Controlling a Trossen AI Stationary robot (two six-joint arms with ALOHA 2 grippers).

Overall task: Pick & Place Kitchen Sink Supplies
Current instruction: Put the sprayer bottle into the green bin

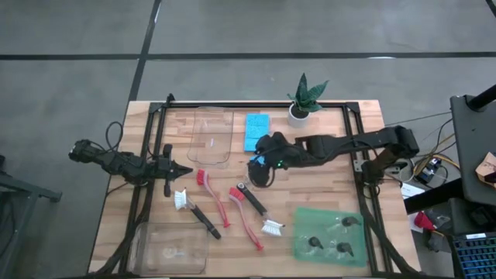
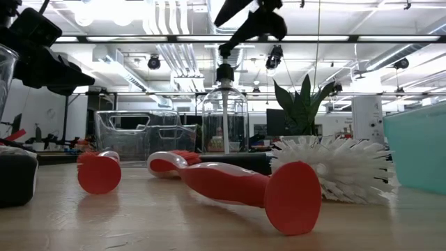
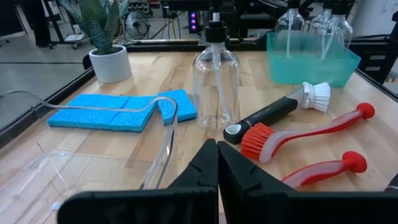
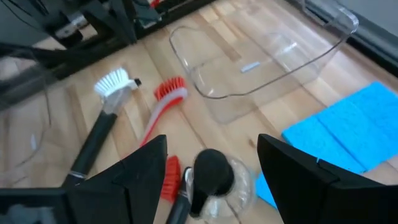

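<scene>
the left arm lies low along the worktop's (image 1: 325, 186) left edge, its end effector (image 1: 180, 170) pointing inward with fingers pressed together and holding nothing. just ahead of it sit a black brush (image 1: 195, 213) with white bristles and a red brush (image 1: 213, 196); a clear tray (image 1: 210, 136) lies beyond them toward the back, and a second tray (image 1: 172, 246) sits at the front left corner.

in the middle, another red brush (image 1: 246, 218) and a black-handled brush (image 1: 258, 211) with a white head lie near each other. the blue sponges (image 1: 256, 132) lie flat at the back, just right of the rear tray.

the right arm reaches in from the right edge, stretched across the worktop, wrist bent down. its end effector (image 4: 211, 168) hangs directly over a clear bottle (image 4: 217, 180) with a black pump top, fingers (image 4: 146, 165) spread wide on either side of the pump, apart from it. the bottle stands upright between the sponges and the brushes.

further right, a potted plant (image 1: 303, 99) stands at the back, and a green bin (image 1: 329, 236) at the front right holds more black-topped clear bottles (image 1: 341, 248).
</scene>
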